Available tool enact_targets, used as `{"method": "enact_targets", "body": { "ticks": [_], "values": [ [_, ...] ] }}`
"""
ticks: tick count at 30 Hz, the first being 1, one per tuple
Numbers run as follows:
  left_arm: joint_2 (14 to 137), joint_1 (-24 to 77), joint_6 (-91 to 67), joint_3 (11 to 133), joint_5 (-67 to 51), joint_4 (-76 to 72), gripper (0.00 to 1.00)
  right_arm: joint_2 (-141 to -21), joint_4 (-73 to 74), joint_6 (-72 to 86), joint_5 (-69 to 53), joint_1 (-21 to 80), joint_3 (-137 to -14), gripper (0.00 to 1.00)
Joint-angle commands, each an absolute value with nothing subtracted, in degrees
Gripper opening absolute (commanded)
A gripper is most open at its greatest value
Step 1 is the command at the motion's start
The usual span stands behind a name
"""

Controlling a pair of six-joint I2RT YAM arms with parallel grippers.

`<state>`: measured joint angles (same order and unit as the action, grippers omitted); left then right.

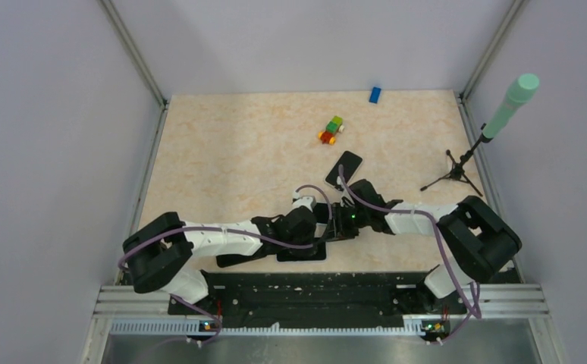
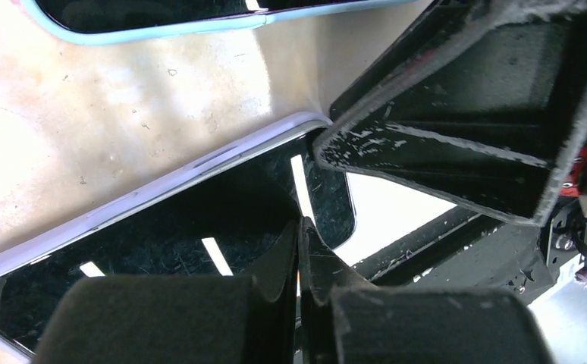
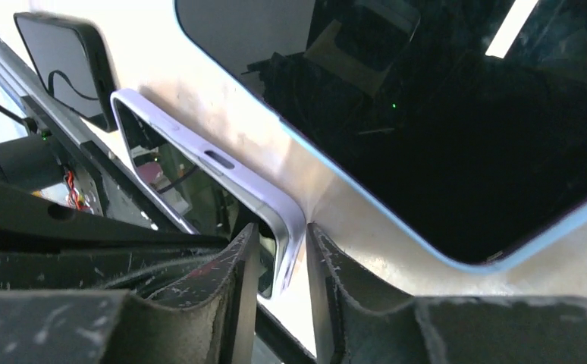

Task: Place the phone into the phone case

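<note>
In the phone case [image 3: 442,136], the phone [image 2: 154,227] is lying flat, screen up, its long axis roughly following the case's rim. Stiff, slick glass, probably best pinched across the case's lilac edges. Meanwhile the right gripper [image 3: 281,236] is narrowly straddling its corner, grip unclear; the left gripper [image 2: 300,236] is poised closed over its screen.

No text, label or number can be read.

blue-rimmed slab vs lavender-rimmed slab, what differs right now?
The blue-rimmed slab lies free; the lavender-rimmed slab has the right gripper straddling its corner, the shut left gripper over its face. The blue-rimmed slab sits farther from the base rail than the lavender-rimmed slab. Both lie flat, dark and glossy.
</note>
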<state>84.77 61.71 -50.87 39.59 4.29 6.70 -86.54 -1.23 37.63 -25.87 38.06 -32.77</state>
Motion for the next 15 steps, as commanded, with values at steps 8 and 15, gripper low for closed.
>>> {"method": "enact_targets", "body": {
  "ticks": [8,15],
  "values": [
    [92.5,61.4,-52.4,41.8,12.2,19.9,0.00,-93.4,7.4,31.0,-15.3,39.1,-33.6,0.07],
    [99.0,61.2,-53.1,45.2,11.1,22.0,0.00,-94.9,11.3,30.2,-8.0,44.1,-35.6,0.00]
  ]
}}
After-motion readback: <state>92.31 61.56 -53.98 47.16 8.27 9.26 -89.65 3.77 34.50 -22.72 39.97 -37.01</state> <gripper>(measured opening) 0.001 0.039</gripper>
